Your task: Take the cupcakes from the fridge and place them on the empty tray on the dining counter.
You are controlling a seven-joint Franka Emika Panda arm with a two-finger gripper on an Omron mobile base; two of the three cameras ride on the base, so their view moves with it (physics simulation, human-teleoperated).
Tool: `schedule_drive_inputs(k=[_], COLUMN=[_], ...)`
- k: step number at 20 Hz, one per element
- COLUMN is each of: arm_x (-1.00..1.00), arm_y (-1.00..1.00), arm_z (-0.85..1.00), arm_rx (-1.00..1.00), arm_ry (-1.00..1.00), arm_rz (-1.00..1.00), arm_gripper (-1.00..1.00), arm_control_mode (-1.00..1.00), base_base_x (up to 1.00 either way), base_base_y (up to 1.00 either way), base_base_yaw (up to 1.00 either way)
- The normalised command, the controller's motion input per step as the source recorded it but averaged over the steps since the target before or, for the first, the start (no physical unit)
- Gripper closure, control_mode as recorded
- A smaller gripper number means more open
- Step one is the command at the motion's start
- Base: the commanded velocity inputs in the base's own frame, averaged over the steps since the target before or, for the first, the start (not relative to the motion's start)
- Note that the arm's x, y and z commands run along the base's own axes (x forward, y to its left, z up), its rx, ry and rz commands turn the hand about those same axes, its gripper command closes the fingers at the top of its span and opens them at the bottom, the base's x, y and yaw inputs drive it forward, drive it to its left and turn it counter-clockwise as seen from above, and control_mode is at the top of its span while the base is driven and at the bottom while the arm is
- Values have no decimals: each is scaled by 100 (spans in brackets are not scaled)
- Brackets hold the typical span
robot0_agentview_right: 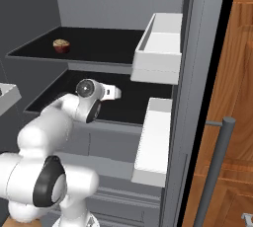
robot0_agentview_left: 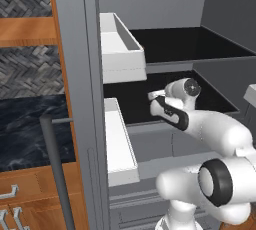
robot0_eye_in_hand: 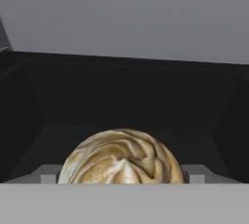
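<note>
The fridge (robot0_agentview_left: 77,74) stands open and my arm reaches onto its lower black shelf (robot0_agentview_right: 133,105). One cupcake (robot0_eye_in_hand: 121,152), with a swirled tan-cream top, sits close in the hand view between my two fingertips (robot0_eye_in_hand: 48,174), which touch its sides. My gripper (robot0_eye_in_hand: 121,175) is shut on this cupcake. My wrist (robot0_agentview_left: 182,91) hides the cupcake in both base views. A second cupcake (robot0_agentview_right: 61,46) with a reddish-brown wrapper stands alone on the upper shelf, at the left. The tray and the dining counter are out of view.
White door bins (robot0_agentview_left: 120,49) (robot0_agentview_right: 160,48) hang on the open doors to either side of my arm, with lower bins (robot0_agentview_left: 120,144) (robot0_agentview_right: 153,142) beneath. Grey bar handles (robot0_agentview_left: 55,174) (robot0_agentview_right: 217,167) stand in front. A dark marbled wall counter (robot0_agentview_left: 30,129) lies left.
</note>
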Motion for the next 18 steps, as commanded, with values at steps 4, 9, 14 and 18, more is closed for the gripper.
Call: schedule_drive_inputs(k=[4,9,14,18], arm_x=[-97,-90,-79,-98], arm_y=[-19,-12,0,0], arm_z=[86,93,100,78], arm_rx=[0,0,0,-2], arm_ry=[-11,12,30,15], arm_rz=[3,0,5,9], arm_gripper=[100,100,100,100], arm_control_mode=[-100,-100,-100,-100], base_base_x=[0,0,0,0], base_base_y=[0,0,0,0], base_base_yaw=[0,0,0,0])
